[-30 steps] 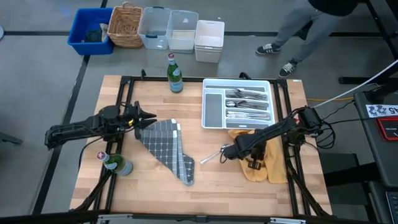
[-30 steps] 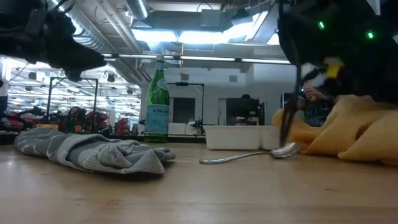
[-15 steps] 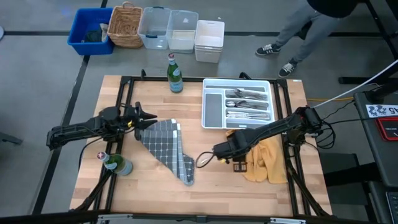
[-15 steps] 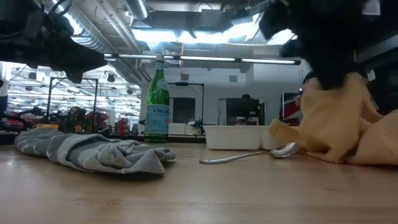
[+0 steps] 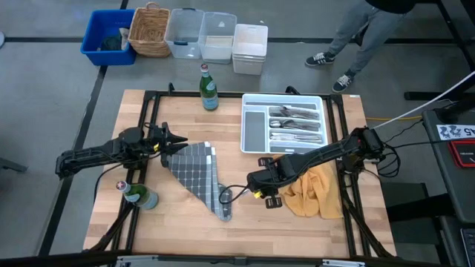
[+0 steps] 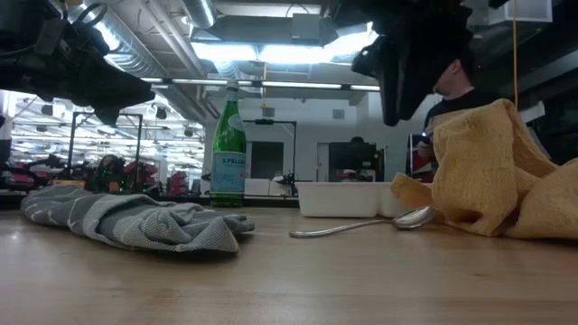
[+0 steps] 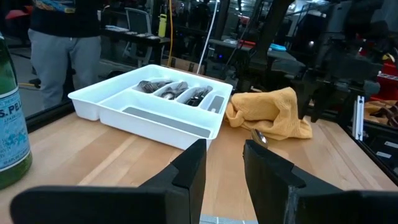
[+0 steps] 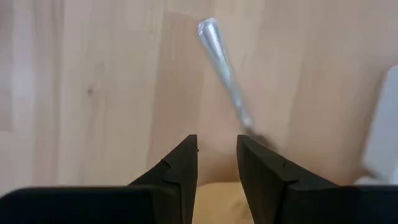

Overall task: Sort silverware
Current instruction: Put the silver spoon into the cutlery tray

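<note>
Wooden worktop point(image 5: 178, 222) filled the middle of the high view, w/ a white tray point(image 5: 254, 132) at the far right side holding sorted silverware point(image 5: 295, 124). Right hand point(image 5: 254, 187) hung low over the boards just beside a yellow cloth point(image 5: 315, 194), pointed toward a grey checked cloth point(image 5: 199, 175). One loose spoon point(image 5: 234, 190) lay between hand and grey cloth, only partly visible from above. Left hand point(image 5: 177, 141) waited at the grey cloth's far edge; a green bottle point(image 5: 209, 87) stood beyond.

Low view: spoon point(image 6: 361, 225) lay flat on the worktop, bowl touching the yellow cloth point(image 6: 488, 171), handle running toward the grey cloth point(image 6: 135, 221). Right arm showed as a dark mass above, clear of the spoon.

Left wrist view: left fingers point(image 7: 193, 168) stood a narrow gap apart, holding nothing; tray point(image 7: 155, 102) and yellow cloth point(image 7: 270, 112) lay ahead.

Right wrist view: right fingers point(image 8: 180, 165) were parted narrowly, empty, w/ the spoon handle point(image 8: 224, 68) running out ahead of the gap.

Judgement: spoon prob. light, stiff, slick, and flat against wood, so hard to get under. Best grip approx. mid-handle, fingers straddling the thin shaft; the bowel end by the cloth looked awkward, and a pinch near the tip could let it swivel.
</note>
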### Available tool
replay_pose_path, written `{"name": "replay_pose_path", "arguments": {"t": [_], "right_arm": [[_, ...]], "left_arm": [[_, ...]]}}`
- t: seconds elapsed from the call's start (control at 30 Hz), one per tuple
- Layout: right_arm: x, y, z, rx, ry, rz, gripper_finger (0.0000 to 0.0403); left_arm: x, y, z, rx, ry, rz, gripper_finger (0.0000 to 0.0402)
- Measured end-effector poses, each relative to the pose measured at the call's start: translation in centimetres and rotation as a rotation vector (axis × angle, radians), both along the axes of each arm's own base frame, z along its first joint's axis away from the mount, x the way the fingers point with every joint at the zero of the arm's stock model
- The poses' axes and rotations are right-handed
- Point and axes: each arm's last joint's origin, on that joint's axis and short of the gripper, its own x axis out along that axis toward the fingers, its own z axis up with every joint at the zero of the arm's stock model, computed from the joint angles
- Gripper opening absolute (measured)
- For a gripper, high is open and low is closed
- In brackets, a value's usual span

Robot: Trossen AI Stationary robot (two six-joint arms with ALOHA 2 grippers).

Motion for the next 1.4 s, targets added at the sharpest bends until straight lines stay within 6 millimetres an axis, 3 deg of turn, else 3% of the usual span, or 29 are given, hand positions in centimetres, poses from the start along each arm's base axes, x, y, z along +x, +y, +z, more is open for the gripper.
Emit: {"name": "replay_pose_path", "arguments": {"t": [0.27, 0.63, 0.93, 1.4], "right_arm": [[1.6, 0.0, -2.5, -0.107, -0.023, 0.163, 0.0113], [3.3, -2.0, -7.7, -0.134, 0.140, 0.117, 0.0113], [3.8, -4.1, -8.4, -0.037, 0.176, 0.088, 0.0113], [3.6, -3.9, -8.4, 0.023, 0.205, 0.100, 0.0113]], "left_arm": [[0.0, 0.0, 0.0, -0.003, 0.001, 0.001, 0.0095], [0.0, 0.0, 0.0, -0.007, 0.002, 0.001, 0.0095], [0.0, 0.0, 0.0, -0.021, 0.000, 0.002, 0.0095], [0.0, 0.0, 0.0, -0.021, 0.000, 0.002, 0.0095]]}}
